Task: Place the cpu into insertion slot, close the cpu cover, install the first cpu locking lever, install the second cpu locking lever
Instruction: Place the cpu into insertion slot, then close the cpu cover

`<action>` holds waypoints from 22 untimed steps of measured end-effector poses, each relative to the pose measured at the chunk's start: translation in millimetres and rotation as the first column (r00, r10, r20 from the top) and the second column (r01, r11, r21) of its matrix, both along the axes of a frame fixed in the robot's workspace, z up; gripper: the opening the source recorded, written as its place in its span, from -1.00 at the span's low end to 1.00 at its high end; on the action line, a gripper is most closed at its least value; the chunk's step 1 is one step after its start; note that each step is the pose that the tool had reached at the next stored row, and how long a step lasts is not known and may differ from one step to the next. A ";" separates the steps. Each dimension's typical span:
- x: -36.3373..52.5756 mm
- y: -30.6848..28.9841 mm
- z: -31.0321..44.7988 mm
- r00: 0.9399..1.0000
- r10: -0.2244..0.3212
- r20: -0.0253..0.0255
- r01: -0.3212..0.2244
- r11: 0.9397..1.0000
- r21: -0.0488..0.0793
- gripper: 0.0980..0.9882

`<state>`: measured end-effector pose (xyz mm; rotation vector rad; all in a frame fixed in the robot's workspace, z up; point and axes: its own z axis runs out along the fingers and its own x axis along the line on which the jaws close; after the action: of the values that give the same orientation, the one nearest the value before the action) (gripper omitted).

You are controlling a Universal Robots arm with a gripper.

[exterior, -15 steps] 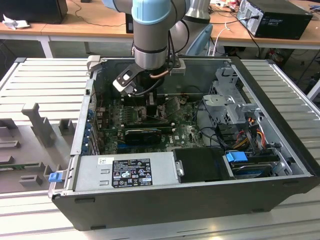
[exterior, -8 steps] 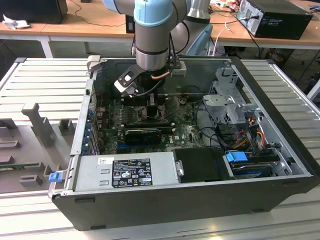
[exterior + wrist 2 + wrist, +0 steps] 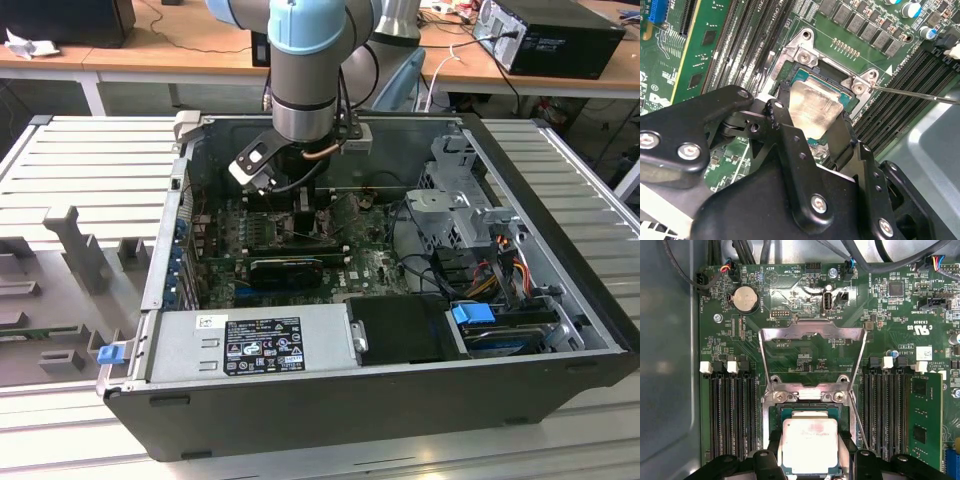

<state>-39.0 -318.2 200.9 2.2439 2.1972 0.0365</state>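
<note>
The gripper [image 3: 811, 452] is pinching the cpu [image 3: 810, 440] by two opposite edges. Its black fingers [image 3: 775, 447] are spread only as wide as the chip, one tight on each side. The cpu sits flat, metal face up, right over the insertion slot [image 3: 807, 412], and the slot's teal-edged rim peeks out past one edge. I can't tell if it's actually seated or just hovering above.

The cpu cover [image 3: 812, 331] is flipped open and lies back over the green board, hinged at the slot's far edge. You can see the board through its window. A thin locking lever [image 3: 858, 420] runs loose along one side of the slot, unlatched. Black memory slots [image 3: 732, 410] flank the socket on both sides, with one green memory module [image 3: 925, 420] standing just beyond them — so it's pretty cramped.

In the exterior view the arm [image 3: 305, 70] comes straight down into the open computer case [image 3: 330, 405], wrist vertical. The power supply [image 3: 260, 340] is nearer the camera.
</note>
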 end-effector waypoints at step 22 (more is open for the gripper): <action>0.5 0.1 15.9 1.000 -0.003 0.000 0.003 1.000 -0.004 -0.98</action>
<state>-38.5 -318.1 216.8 2.2453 2.1915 0.0322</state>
